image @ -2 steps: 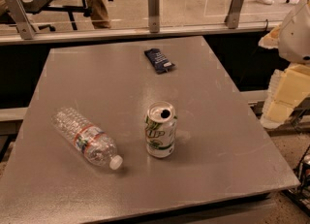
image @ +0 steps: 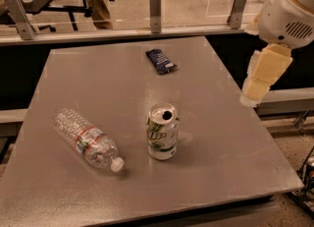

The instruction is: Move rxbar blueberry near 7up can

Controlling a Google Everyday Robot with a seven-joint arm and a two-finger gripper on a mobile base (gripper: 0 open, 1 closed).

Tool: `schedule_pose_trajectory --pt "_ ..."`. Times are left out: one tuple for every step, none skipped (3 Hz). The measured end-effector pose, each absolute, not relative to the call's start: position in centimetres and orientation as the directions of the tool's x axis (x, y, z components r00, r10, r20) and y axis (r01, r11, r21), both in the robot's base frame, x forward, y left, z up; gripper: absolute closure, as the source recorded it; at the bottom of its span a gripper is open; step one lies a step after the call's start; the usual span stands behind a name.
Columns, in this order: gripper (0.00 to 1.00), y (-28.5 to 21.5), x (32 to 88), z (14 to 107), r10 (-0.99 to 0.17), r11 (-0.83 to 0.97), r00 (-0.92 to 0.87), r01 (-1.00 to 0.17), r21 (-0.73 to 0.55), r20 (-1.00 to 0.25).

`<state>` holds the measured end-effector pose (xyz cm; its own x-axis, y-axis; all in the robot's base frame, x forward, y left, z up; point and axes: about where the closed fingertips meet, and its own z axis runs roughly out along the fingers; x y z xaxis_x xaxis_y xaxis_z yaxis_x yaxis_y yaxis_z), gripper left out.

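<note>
Snack bar (image: 161, 61) lies flat at far centre of table (image: 235, 142), well apart from upright can (image: 162, 131) nearer. Bottle (image: 88, 141) lies left of can. Gripper (image: 256, 89) hangs beyond right edge; it is open and empty.

Viewpoint: we are looking down at a slant from above the near edge of the table (image: 221, 172).
Facing: we are facing its far edge and the glass barrier (image: 191, 5) beyond.
Nearness: we are sitting close, with the near left corner slipping out of frame.
Coverage: we are taking in nearly the whole top.
Gripper: we are catching the gripper (image: 251, 95) just outside the right edge, closer to the far right corner.
</note>
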<state>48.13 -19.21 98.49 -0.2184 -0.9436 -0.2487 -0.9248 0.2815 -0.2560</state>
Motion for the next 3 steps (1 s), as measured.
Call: schedule_pose_trajectory --pt "0.00 -16.6 52.8 97.5 -0.916 0.335 -0.253 -0.910 -0.245 -0.311" --pt "0.00 -13.6 57.1 96.0 -0.877 0.401 -0.303 -0.890 -0.218 -0.373" --pt "0.00 -10.2 61.2 94.7 -0.825 0.468 -0.360 -0.867 -0.169 -0.435"
